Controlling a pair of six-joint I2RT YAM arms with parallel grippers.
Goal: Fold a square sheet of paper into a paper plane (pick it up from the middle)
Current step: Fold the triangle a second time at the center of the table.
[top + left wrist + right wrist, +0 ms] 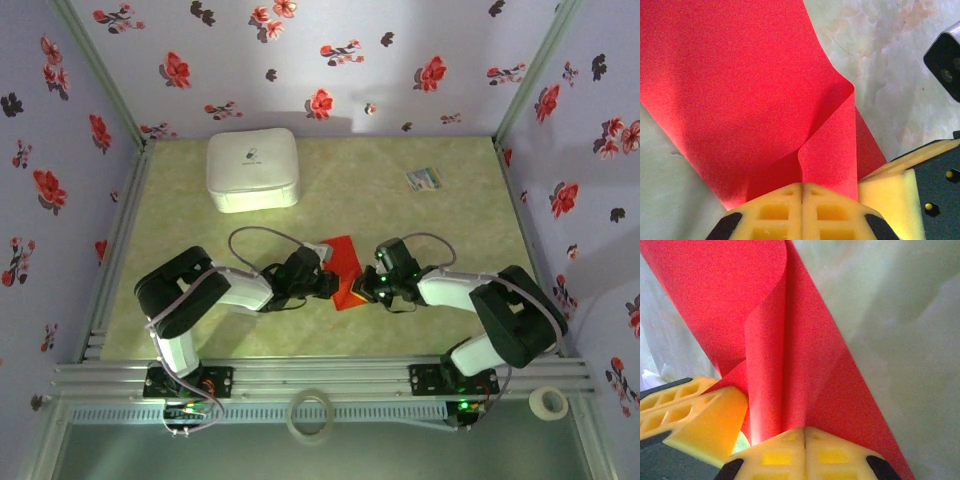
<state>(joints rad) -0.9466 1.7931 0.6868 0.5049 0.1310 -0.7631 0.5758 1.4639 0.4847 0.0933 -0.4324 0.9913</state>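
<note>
The square sheet of paper [344, 262] is bright red and lies partly lifted at the middle of the table. Its near part buckles up into a rounded fold [832, 145]. My left gripper [329, 286] comes in from the left and is shut on the sheet's near half [802, 186]. From the right, my right gripper [363, 288] is shut on the same half [805, 431], where the paper curls into a soft tube [765, 370]. The two grippers sit almost side by side. A paper plane is out of view.
A white box [252, 170] stands at the back left. A small multicoloured card [423, 179] lies at the back right. Two tape rolls [311, 415] [547, 402] rest on the near rail.
</note>
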